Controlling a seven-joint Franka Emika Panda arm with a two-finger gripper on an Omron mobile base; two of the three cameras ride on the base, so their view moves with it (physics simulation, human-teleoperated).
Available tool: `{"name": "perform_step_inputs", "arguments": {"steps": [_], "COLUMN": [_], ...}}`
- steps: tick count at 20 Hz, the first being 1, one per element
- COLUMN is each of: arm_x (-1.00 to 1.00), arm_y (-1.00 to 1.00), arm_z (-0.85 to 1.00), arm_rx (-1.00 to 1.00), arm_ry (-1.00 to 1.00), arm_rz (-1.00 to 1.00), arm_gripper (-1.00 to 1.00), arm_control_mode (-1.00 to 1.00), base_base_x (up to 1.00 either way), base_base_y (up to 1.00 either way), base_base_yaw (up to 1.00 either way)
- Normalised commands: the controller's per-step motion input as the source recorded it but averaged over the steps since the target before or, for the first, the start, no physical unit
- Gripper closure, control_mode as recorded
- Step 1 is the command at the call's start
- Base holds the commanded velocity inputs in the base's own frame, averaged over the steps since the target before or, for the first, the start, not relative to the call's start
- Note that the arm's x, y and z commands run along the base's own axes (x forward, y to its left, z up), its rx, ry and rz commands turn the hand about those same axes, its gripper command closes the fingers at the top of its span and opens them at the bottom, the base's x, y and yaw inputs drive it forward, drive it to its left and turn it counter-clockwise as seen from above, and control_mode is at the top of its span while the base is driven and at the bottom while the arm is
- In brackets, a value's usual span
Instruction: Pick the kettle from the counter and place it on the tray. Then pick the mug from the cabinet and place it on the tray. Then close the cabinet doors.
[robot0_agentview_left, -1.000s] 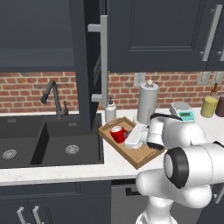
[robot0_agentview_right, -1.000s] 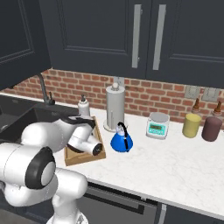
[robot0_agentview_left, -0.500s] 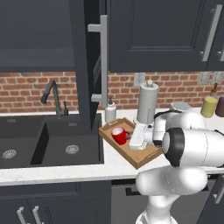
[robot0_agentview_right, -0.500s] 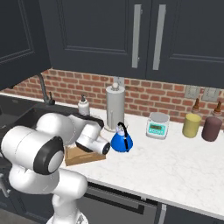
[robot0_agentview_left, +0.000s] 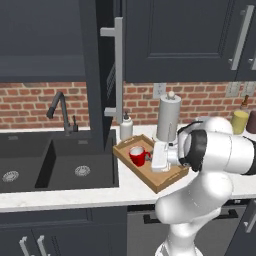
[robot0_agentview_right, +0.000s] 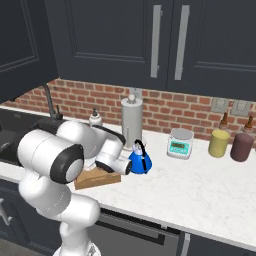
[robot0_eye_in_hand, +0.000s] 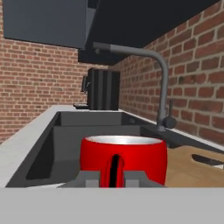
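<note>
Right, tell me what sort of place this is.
A home kitchen, rendered: a black sink with a tap set in a white counter, dark wall cabinets above, a brick wall behind.

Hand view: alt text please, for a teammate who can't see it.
A red mug sits close ahead on the wooden tray, its handle between the jaws. Behind it lie the black sink and grey faucet, along a brick wall.
</note>
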Motion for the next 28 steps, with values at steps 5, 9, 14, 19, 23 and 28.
{"name": "perform_step_inputs", "arguments": {"steps": [5, 9, 14, 19, 23, 28], "arm_x": [0.00, 0.00, -0.02, -0.10, -0.15, -0.14], "arm_y": [0.00, -0.01, 0.00, 0.00, -0.05, -0.24], "arm_z": [-0.13, -0.03, 0.00, 0.04, 0.07, 0.02], "arm_rx": [0.01, 0.02, 0.00, 0.00, 0.00, 0.00], "arm_ry": [0.02, 0.00, 0.00, -0.01, -0.02, -0.05], "arm_rz": [0.02, 0.00, 0.00, 0.00, 0.00, 0.00], "arm_gripper": [-1.00, -1.00, -1.00, -1.00, -1.00, -1.00], "arm_control_mode": [-1.00, -1.00, -1.00, -1.00, -1.00, -1.00], "base_base_x": [0.00, 0.00, 0.00, 0.00, 0.00, 0.00], "base_base_y": [0.00, 0.00, 0.00, 0.00, 0.00, 0.00], "base_base_yaw": [0.00, 0.00, 0.00, 0.00, 0.00, 0.00]}}
